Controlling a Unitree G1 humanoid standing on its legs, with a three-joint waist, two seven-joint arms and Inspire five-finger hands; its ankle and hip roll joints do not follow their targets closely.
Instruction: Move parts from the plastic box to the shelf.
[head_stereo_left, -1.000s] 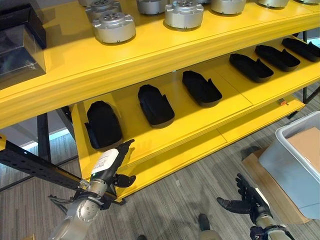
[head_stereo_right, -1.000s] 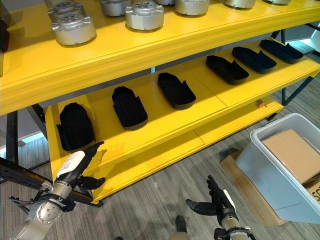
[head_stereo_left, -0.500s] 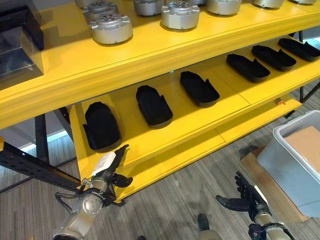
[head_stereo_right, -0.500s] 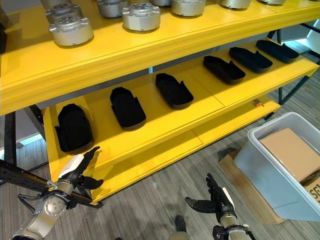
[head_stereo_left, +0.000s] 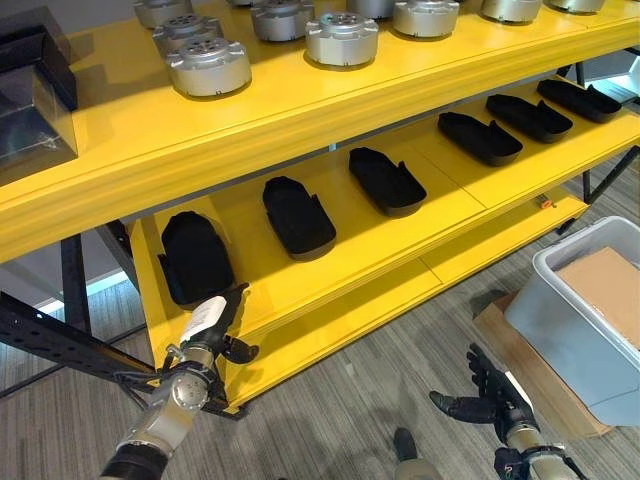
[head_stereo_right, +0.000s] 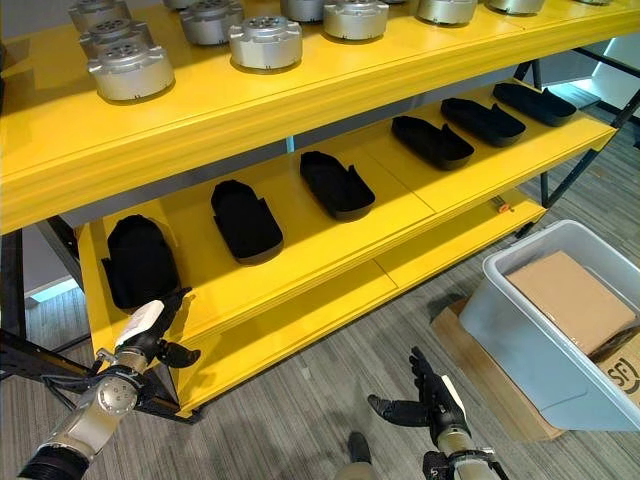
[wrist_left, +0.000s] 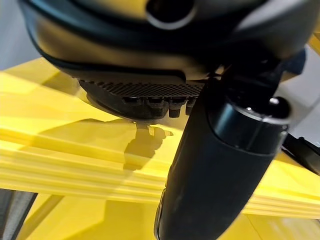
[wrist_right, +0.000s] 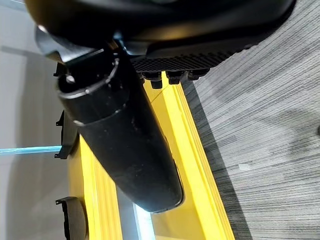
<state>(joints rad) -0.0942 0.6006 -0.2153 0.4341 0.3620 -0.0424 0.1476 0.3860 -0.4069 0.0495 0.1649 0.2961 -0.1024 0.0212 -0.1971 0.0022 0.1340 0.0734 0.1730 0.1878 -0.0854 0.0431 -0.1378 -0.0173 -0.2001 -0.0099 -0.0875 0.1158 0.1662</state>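
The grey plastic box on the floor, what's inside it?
A flat brown cardboard piece lies inside the grey plastic box, covering most of its opening. Whatever lies beneath the cardboard is hidden, so no parts can be seen there.

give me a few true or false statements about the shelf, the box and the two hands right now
1. Black parts lie in a row on the yellow shelf's middle level. True.
2. The left hand holds a black part. False: it is open and empty, in front of the shelf's edge.
3. The grey plastic box stands on the floor at the robot's right. True.
4. The round silver metal parts lie on the floor. False: they stand on the top level.
5. The right hand is inside the box. False: it hangs open over the floor, apart from it.
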